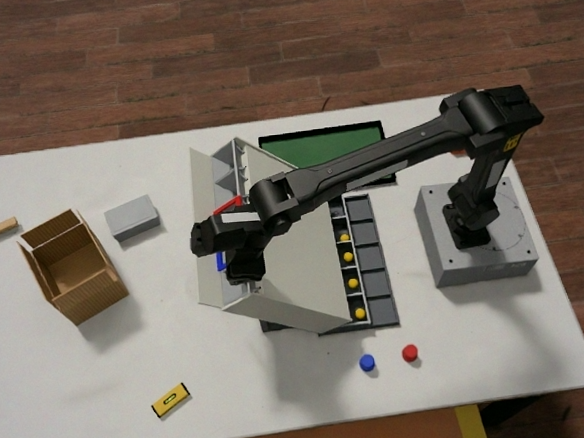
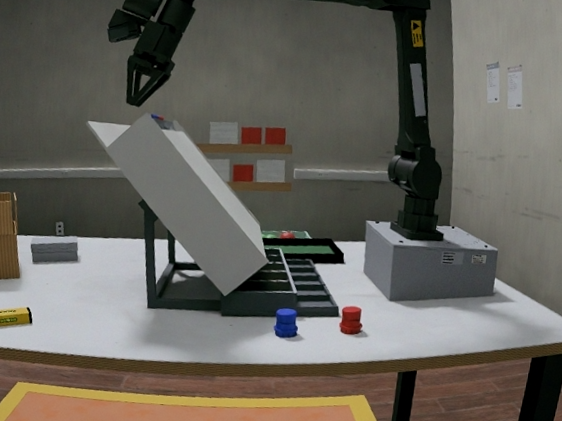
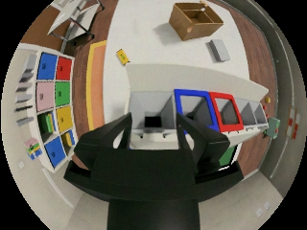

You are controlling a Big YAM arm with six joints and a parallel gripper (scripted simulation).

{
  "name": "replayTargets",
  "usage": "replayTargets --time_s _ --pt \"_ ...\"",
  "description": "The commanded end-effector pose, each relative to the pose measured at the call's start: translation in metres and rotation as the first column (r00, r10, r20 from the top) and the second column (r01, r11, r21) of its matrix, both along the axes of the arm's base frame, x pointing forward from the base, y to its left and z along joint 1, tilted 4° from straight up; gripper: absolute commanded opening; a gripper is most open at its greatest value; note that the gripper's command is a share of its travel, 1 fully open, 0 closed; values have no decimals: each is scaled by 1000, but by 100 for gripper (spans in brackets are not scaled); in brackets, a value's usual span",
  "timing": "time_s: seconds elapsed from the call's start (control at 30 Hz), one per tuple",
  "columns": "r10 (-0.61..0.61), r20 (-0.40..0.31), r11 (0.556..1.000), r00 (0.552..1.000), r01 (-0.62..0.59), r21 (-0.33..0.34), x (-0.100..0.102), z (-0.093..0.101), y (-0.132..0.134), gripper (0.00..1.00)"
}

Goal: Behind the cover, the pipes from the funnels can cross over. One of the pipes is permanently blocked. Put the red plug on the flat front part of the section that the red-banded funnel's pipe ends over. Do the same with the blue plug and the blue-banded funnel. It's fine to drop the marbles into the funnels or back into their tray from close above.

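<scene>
My gripper [image 2: 138, 94] is open and empty. It hangs close above the plain end funnel [image 3: 153, 115] at the top of the white sloped cover [image 1: 295, 258]. That funnel sits next to the blue-banded funnel [image 3: 195, 107], and the red-banded funnel [image 3: 226, 111] comes after it. Several yellow marbles [image 1: 353, 282] lie in the sections of the dark rack [image 1: 360, 263] at the cover's foot, one per section; the far section shows none. The flat front parts [image 1: 370, 258] hold nothing. The blue plug [image 1: 366, 362] and the red plug [image 1: 410, 352] stand on the table in front of the rack.
A green tray [image 1: 323, 147] lies behind the cover. The arm's grey base [image 1: 475, 234] stands at the right. A cardboard box [image 1: 70, 266], a grey block [image 1: 132, 217] and a yellow spirit level [image 1: 170, 399] lie to the left.
</scene>
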State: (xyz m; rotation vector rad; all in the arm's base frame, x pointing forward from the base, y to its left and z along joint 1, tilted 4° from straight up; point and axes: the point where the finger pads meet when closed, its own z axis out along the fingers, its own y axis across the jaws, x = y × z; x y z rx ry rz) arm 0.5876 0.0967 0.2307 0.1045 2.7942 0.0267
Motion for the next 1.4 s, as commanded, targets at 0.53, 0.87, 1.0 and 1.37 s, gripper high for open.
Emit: replayTargets --time_s 0.53,0.87,1.0,1.37 --pt "-1 15 1000 1000 1 2 2 6 0 59" --pt "-1 15 1000 1000 1 2 7 31 -1 59" --pt "-1 15 1000 1000 1 2 8 42 -1 59" --pt "-4 32 1000 999 4 6 9 44 -1 59"
